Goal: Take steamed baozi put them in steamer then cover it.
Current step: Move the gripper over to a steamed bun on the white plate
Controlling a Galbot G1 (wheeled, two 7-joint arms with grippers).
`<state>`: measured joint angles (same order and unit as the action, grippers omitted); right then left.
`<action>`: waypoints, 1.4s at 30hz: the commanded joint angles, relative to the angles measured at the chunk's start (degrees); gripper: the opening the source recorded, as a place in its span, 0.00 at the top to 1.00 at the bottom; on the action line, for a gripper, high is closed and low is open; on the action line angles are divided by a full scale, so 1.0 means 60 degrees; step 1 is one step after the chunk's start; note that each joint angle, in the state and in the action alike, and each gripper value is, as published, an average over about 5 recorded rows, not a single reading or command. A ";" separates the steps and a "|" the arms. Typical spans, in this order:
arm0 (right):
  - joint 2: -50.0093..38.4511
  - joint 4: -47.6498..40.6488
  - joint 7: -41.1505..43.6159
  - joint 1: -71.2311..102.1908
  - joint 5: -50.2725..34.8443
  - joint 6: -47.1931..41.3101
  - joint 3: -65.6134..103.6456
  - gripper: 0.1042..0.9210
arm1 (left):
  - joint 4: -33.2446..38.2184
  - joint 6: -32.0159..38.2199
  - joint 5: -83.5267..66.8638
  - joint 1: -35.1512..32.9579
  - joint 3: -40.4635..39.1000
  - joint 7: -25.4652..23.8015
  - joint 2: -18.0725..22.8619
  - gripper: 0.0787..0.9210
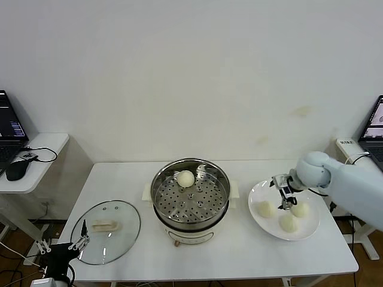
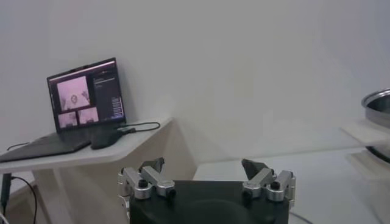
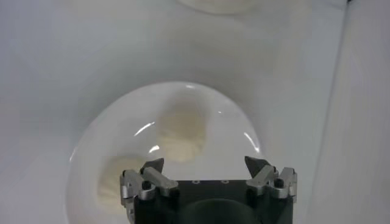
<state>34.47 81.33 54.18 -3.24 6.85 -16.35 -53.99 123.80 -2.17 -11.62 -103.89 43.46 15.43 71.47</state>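
Left pincer, spread wide, parked near clear glass lid on white counter. Right pincer, open and empty, poised above three cream-white buns on white plate, probably for picking. Fourth bun inside steel steamer.

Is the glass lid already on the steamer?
No, the glass lid lies flat on the table, left of the open steamer.
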 commanded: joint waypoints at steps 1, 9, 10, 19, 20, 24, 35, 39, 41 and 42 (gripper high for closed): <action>0.0309 -0.0555 -0.0041 0.1309 0.0314 0.0044 0.0841 0.14 | -0.0037 -0.0005 0.0044 -0.0003 -0.0025 -0.0011 0.0021 0.12; 0.0625 -0.0916 -0.0218 0.1597 0.0426 0.0123 0.1272 0.19 | -0.0100 -0.0001 0.0048 0.0052 -0.0031 -0.0014 0.0009 0.12; 0.0673 -0.0955 -0.0239 0.1620 0.0426 0.0123 0.1312 0.19 | -0.0111 0.0001 0.0048 0.0058 -0.0034 -0.0013 0.0012 0.12; 0.1045 -0.1252 -0.0347 0.1635 0.0449 0.0095 0.1442 0.26 | -0.0195 0.0009 0.0044 0.0113 -0.0035 -0.0009 0.0018 0.12; 0.1056 -0.1255 -0.0343 0.1636 0.0450 0.0080 0.1436 0.27 | -0.0197 0.0010 0.0044 0.0113 -0.0034 -0.0009 0.0020 0.12; 0.1083 -0.1271 -0.0319 0.1642 0.0460 0.0024 0.1423 0.33 | -0.0203 0.0008 0.0040 0.0121 -0.0040 -0.0010 0.0026 0.12; 0.0736 -0.0988 -0.0044 0.1297 0.0292 -0.0024 0.1325 0.51 | -0.0178 0.0003 0.0033 0.0124 -0.0067 -0.0010 0.0027 0.12; 0.0382 -0.0579 0.0090 0.0495 -0.0124 -0.0064 0.0946 0.51 | -0.0118 -0.0002 0.0026 0.0109 -0.0059 -0.0011 -0.0003 0.12; 0.0164 -0.0328 0.0132 -0.0047 -0.0383 -0.0097 0.0762 0.51 | -0.0085 -0.0006 0.0024 0.0105 -0.0068 -0.0012 -0.0015 0.12; 0.0041 -0.0176 0.0156 -0.0352 -0.0533 -0.0120 0.0658 0.51 | -0.0067 -0.0009 0.0024 0.0102 -0.0077 -0.0013 -0.0023 0.12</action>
<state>37.39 77.11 54.50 1.72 6.91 -16.94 -47.79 123.07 -2.15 -11.48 -103.21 43.10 15.38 71.43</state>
